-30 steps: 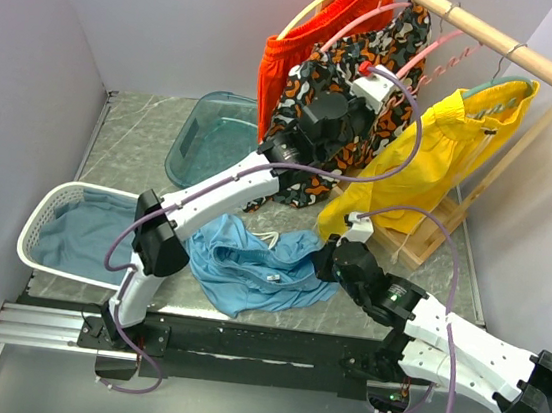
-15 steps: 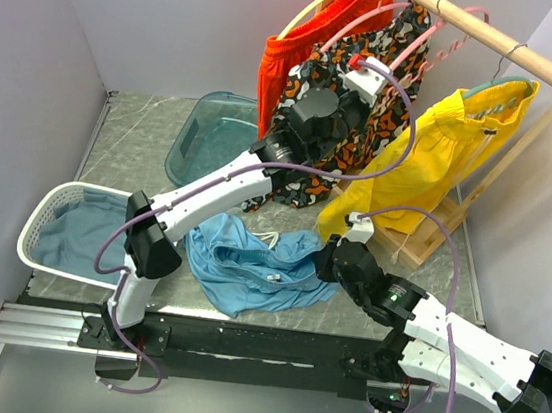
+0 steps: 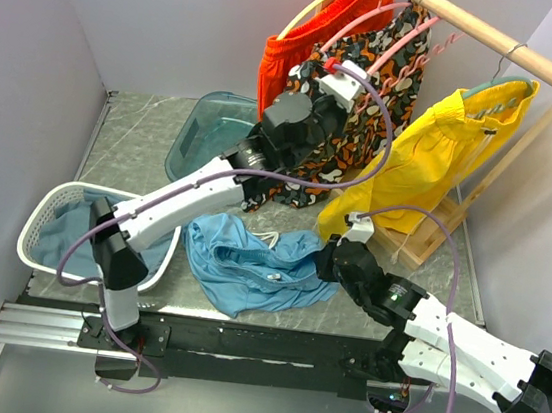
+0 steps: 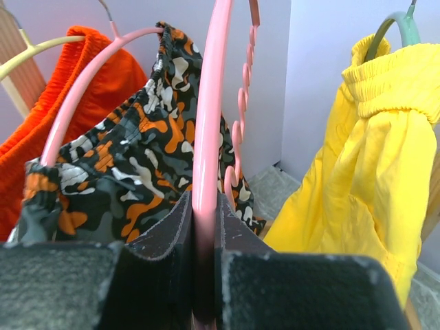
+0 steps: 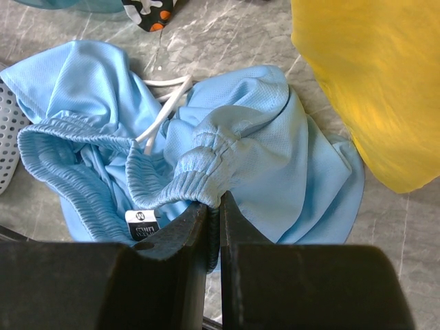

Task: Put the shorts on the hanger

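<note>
The light blue shorts (image 3: 249, 261) lie crumpled on the table in front of the rack. My right gripper (image 5: 213, 199) is shut on a fold of their elastic waistband (image 5: 199, 161), low over the table at the right end of the shorts (image 3: 327, 263). My left gripper (image 4: 205, 206) is raised in front of the rack and shut on the thin pink hanger (image 4: 206, 124). The hanger's wavy notched bar (image 3: 408, 53) slants up toward the wooden rail. From the top camera the left fingertips are hidden behind the wrist.
A wooden rack (image 3: 498, 37) carries orange shorts (image 3: 287, 52), camouflage shorts (image 4: 144, 158) and yellow shorts (image 3: 433, 155) on a teal hanger (image 4: 395, 27). A teal tub (image 3: 209, 133) stands at the back left. A white mesh basket (image 3: 48, 214) with blue cloth is at the left.
The left arm has swung leftward, carrying the pink hanger with it along the rack. The right arm and the shorts have stayed still.
</note>
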You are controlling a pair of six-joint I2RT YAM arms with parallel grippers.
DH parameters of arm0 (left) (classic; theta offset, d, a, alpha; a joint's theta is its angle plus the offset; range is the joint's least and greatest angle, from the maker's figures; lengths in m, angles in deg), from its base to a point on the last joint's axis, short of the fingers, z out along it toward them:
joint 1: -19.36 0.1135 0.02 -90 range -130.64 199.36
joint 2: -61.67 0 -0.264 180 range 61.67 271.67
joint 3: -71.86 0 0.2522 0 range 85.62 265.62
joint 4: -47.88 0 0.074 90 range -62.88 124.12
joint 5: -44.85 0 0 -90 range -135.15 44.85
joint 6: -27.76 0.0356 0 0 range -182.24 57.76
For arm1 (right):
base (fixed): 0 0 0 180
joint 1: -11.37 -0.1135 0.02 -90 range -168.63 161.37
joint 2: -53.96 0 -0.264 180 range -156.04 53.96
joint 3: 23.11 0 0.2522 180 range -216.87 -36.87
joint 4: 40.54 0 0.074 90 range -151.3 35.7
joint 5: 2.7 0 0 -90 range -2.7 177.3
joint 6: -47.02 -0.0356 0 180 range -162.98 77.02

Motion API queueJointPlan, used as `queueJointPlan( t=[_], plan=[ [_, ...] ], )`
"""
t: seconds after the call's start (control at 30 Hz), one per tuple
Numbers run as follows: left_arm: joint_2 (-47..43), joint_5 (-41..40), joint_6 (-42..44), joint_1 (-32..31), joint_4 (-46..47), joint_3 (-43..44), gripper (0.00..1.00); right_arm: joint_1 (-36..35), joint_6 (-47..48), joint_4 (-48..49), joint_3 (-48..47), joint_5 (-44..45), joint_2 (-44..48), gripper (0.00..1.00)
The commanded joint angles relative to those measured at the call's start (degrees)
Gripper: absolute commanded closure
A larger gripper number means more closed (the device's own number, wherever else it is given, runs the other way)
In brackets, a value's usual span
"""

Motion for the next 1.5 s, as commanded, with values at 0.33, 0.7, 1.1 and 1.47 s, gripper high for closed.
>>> queueJointPlan(
  t=[0.33,0.7,1.1,1.47],
  plan=[
    [-30.28,-2.69,-6.53,-0.28,-7.26,-24.05,0.99,0.41,1.37,-3.86,-7.43,3.21,-1.34,1.0],
    [-64.84,-3.23,-19.19,-0.72,-41.77,-39.63,0.99,1.55,6.02,-8.42,-21.21,5.49,-12.74,1.0],
    [-80.43,3.01,-21.84,-0.63,-61.32,-35.68,0.99,7.35,13.75,-18.35,-48.64,5.58,-30.85,1.0],
    [-83.59,8.03,-22.19,-0.72,-63.09,-37.52,0.99,8.67,16.75,-26.54,-62.36,8.92,-37.81,1.0]
  ],
)
